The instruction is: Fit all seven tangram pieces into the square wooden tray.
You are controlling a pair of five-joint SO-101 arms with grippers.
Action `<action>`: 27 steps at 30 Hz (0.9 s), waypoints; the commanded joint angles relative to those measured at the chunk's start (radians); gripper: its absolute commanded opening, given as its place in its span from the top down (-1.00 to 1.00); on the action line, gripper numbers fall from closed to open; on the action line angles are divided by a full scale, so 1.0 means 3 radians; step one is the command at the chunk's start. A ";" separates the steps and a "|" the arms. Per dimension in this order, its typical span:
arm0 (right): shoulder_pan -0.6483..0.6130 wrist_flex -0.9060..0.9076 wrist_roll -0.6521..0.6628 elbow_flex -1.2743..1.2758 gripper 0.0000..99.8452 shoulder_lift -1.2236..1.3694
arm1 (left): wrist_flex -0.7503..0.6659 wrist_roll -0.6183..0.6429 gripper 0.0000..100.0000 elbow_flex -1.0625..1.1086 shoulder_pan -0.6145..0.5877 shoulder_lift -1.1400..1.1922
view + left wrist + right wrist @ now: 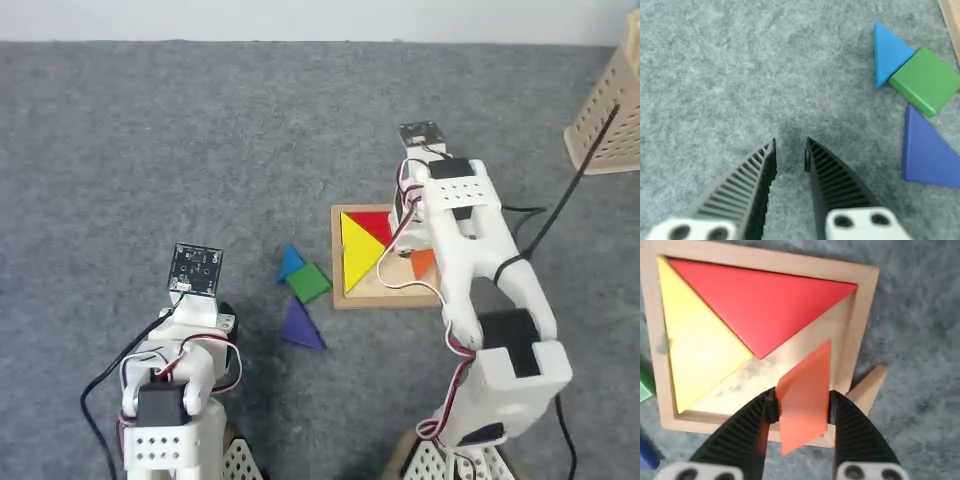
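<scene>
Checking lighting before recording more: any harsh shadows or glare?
High view: even light, no glare on the tray. Left wrist view: soft shadow on the carpet ahead of the left gripper. Right wrist view: the orange piece is evenly lit.

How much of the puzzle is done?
Two are in the tray: the yellow triangle and red triangle. The right gripper holds the orange piece over the tray. The light blue triangle, green square and dark blue triangle lie on the carpet, waiting.
</scene>
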 commanded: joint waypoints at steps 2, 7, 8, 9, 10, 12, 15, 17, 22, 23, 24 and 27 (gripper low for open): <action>-0.0018 0.0013 -0.0020 -0.0215 0.65 -0.0049 | 0.0010 -0.0026 0.82 -0.0028 -0.0005 -0.0056; -0.0003 -0.0028 -0.0010 -0.0220 0.54 -0.0049 | 0.0010 -0.0026 0.82 -0.0028 -0.0005 -0.0056; -0.0003 -0.0028 -0.0010 -0.0220 0.54 -0.0054 | 0.0010 -0.0026 0.82 -0.0028 -0.0005 -0.0056; -0.0013 -0.0028 -0.0010 -0.0220 0.54 -0.0059 | 0.0010 -0.0026 0.82 -0.0028 -0.0005 -0.0056; -0.0018 -0.0028 -0.0010 -0.0220 0.54 -0.0064 | 0.0010 -0.0026 0.82 -0.0028 -0.0005 -0.0056; -0.0013 -0.0033 -0.0010 -0.0220 0.54 -0.0079 | 0.0010 -0.0026 0.82 -0.0028 -0.0005 -0.0056; 0.0079 -0.0043 -0.0020 -0.0205 0.74 -0.0171 | 0.0010 -0.0026 0.82 -0.0028 -0.0005 -0.0056; 0.0136 -0.0141 0.0010 -0.0159 1.00 -0.0309 | 0.0010 -0.0026 0.82 -0.0028 -0.0005 -0.0056; 0.0095 -0.0683 0.0230 0.0517 0.99 -0.0708 | 0.0010 -0.0026 0.82 -0.0028 -0.0005 -0.0056; 0.0095 -0.0826 0.0251 0.0660 0.98 -0.0739 | 0.0010 -0.0026 0.82 -0.0028 -0.0005 -0.0056; 0.0095 -0.0928 0.0256 0.0757 0.97 -0.0739 | 0.0010 -0.0026 0.82 -0.0028 -0.0005 -0.0056; 0.0105 -0.1041 0.0261 0.0844 0.97 -0.0616 | 0.0010 -0.0026 0.82 -0.0028 -0.0005 -0.0056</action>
